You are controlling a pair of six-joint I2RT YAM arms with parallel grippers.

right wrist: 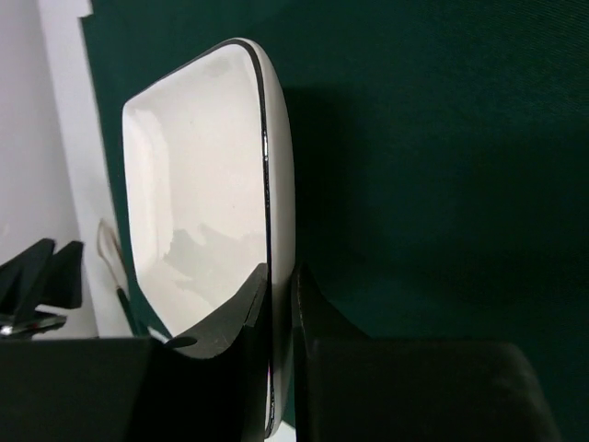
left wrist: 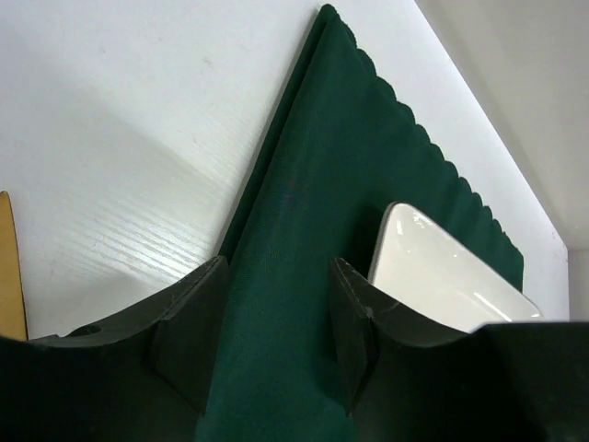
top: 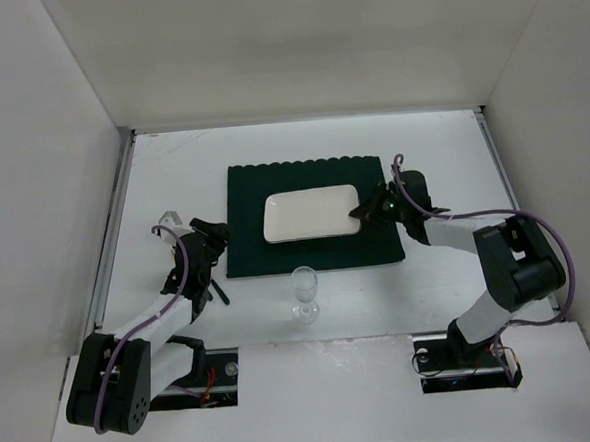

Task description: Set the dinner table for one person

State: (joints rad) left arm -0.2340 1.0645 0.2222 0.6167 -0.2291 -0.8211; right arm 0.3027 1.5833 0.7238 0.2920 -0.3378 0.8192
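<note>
The white dinner table [top: 172, 168] carries a dark green scallop-edged placemat [top: 243, 194] with a white rectangular plate [top: 310, 212] on it. My right gripper [top: 360, 213] is shut on the plate's right rim; in the right wrist view its fingers [right wrist: 281, 276] pinch the rim of the plate [right wrist: 193, 166] from both sides. My left gripper [top: 213, 231] is at the placemat's left edge. In the left wrist view it [left wrist: 279, 267] is open, with the placemat [left wrist: 340, 138] showing between its fingers and the plate [left wrist: 433, 267] to the right.
A clear stemmed glass [top: 304, 293] stands upright on the table just in front of the placemat's near edge. A small pale object [top: 172, 220] lies by the left arm, and a tan strip [left wrist: 9, 267] shows at the left wrist view's edge. White walls enclose the table.
</note>
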